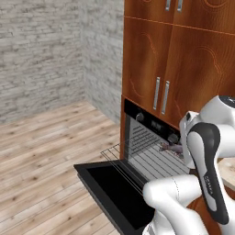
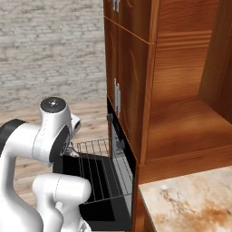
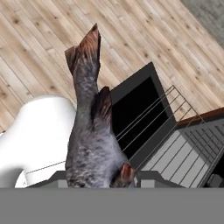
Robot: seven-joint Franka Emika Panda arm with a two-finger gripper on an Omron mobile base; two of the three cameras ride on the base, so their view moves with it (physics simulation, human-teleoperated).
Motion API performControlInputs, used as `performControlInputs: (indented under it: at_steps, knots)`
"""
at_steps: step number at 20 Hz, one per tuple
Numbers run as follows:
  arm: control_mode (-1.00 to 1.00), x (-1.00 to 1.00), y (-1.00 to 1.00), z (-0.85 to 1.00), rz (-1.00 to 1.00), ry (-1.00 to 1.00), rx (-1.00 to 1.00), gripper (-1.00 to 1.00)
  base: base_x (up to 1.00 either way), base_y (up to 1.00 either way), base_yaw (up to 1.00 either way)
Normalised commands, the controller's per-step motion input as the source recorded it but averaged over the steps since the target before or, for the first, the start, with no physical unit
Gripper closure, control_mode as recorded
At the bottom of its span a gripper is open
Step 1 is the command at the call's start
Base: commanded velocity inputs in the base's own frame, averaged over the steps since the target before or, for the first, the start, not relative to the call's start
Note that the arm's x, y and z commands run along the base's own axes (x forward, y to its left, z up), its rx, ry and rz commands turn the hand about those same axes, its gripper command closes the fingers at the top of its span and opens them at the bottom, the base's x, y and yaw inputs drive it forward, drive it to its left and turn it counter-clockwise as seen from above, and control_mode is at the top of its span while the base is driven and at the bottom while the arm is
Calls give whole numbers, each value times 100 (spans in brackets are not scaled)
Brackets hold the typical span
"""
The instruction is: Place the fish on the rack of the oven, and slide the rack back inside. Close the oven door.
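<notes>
Carrying the fish [image 3: 89,131] clamped in its end effector [image 3: 103,177] above the pulled-out rack [image 1: 151,160], it should lower flat onto the wires, clear of the open oven door [image 1: 114,190], before releasing.

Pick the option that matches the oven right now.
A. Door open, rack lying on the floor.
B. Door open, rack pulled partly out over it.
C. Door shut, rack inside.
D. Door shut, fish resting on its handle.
B: the oven door lies folded down flat, and the rack sticks out of the oven above it, while the fish is up in the gripper, not on the rack.
</notes>
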Motion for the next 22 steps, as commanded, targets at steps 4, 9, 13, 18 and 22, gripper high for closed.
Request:
performControlInputs:
  at_steps: [4, 9, 13, 18, 22]
  knots:
    - [-100, 19, 0, -5, 0, -2, 0, 100, 0, 0, 0]
    - [-100, 5, 13, -24, 0, 0, 0, 100, 0, 0, 0]
    - [-100, 22, 23, -33, 0, 0, 0, 100, 0, 0, 0]
    - [-100, 30, 23, -38, -2, 0, 0, 100, 0, 0, 0]
    - [-100, 26, 5, -36, -9, 0, 0, 100, 0, 0, 0]
